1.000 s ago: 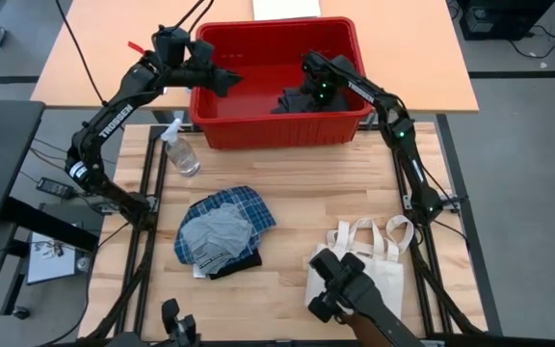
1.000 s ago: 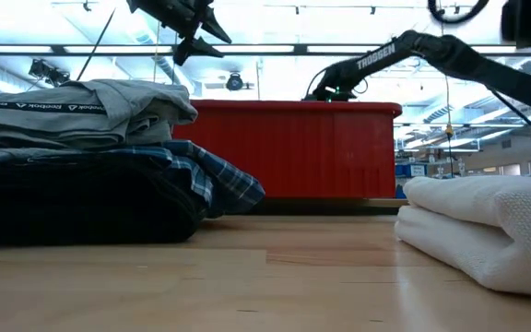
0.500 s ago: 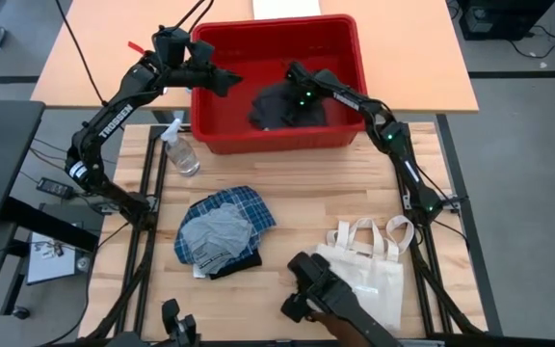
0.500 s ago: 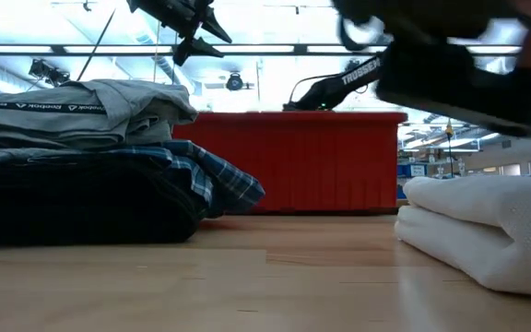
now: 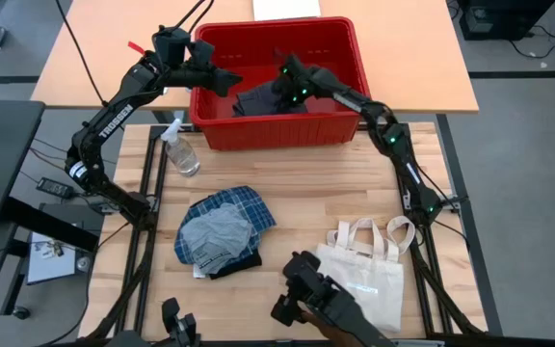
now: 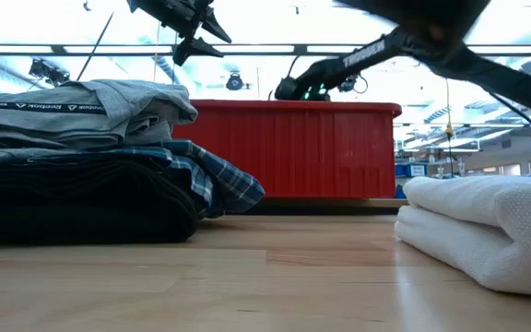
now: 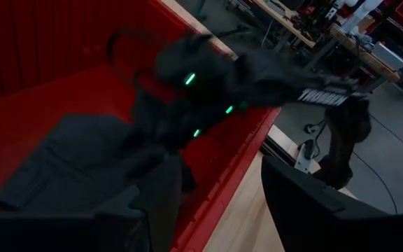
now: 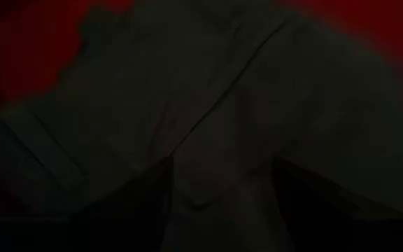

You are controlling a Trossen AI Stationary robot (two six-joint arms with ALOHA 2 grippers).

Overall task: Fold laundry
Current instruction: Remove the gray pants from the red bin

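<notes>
A dark grey garment (image 5: pixel 256 100) lies in the red bin (image 5: pixel 340 50) at the table's far side. My right gripper (image 5: pixel 279 90) reaches into the bin from the right and is shut on this garment (image 7: pixel 68 164). My left gripper (image 5: pixel 224 83) hangs open above the bin's left end, holding nothing. Folded laundry sits in a pile (image 5: pixel 222 231) on the table's near left part: light grey (image 6: pixel 81 106) on top, blue-and-white plaid (image 6: pixel 215 175) under it, black (image 6: pixel 72 203) at the bottom. My right gripper pinches a bunched fold of the dark grey garment (image 8: pixel 212 175) between its two fingers. It comes slanting down from the table's right. The held part is raised a little; the rest of the garment (image 7: pixel 40 175) lies spread on the bin's floor toward the left.
A clear spray bottle (image 5: pixel 180 149) stands left of the bin. A cream tote bag (image 5: pixel 369 265) lies folded at the near right. A black device (image 5: pixel 311 301) juts in over the table's near edge, beside the bag.
My right gripper has gone toward the table's left inside the bin and tipped nearer to level. The dark grey garment has been dragged with it from the bin's right part to its middle-left. The black device at the near edge has shifted left.
</notes>
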